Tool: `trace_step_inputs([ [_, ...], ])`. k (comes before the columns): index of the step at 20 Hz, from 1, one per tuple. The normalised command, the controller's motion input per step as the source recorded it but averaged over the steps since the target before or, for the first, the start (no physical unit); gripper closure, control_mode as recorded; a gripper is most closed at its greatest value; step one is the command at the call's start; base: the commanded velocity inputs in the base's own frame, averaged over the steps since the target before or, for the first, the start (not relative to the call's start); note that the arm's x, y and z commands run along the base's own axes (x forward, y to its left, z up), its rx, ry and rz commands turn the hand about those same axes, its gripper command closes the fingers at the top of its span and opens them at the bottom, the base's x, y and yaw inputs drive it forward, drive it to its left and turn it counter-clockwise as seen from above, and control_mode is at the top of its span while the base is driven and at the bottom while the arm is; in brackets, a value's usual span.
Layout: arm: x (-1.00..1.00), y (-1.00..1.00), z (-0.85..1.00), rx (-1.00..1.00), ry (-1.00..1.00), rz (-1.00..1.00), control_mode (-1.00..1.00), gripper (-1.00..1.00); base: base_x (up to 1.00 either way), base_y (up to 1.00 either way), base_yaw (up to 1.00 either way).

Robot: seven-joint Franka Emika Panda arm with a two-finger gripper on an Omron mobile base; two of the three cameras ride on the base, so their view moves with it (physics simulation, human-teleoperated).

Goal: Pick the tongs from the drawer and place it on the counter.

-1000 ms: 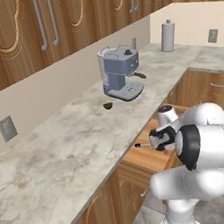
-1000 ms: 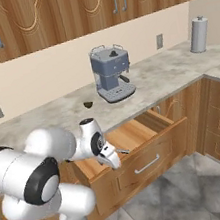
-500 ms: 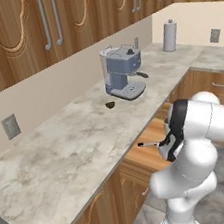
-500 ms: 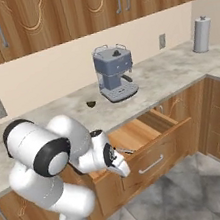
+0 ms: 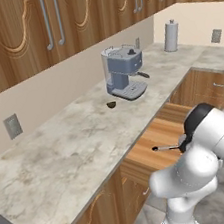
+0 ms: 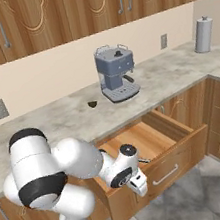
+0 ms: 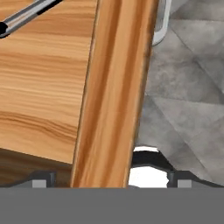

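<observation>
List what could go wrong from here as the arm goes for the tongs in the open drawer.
1. In the hand view the hand sits above the drawer's front panel, not its floor, so a straight descent may hit wood.
2. The tongs are thin and lie flat on the drawer floor, so the fingers could slip off.
3. The tongs sit at the hand view's far corner, so the approach could miss.

Arm folded low, elbow bent, hand hung over drawer front edge; gripper pointing down, finger state unclear.
</observation>
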Motion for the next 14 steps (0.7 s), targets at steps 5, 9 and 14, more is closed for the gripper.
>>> trace_step_inputs([
  [5,-0.17,-1.00,0.64,0.38,0.00,-0.09,-1.00,-1.00,0.00,0.00,0.00],
  [9,0.24,-0.61,1.00,0.12,0.13,0.00,-1.00,-1.00,0.00,0.00,0.00],
  [14,0.56,0.05,1.00,0.00,0.29,0.01,-1.00,-1.00,0.00,0.00,0.00],
])
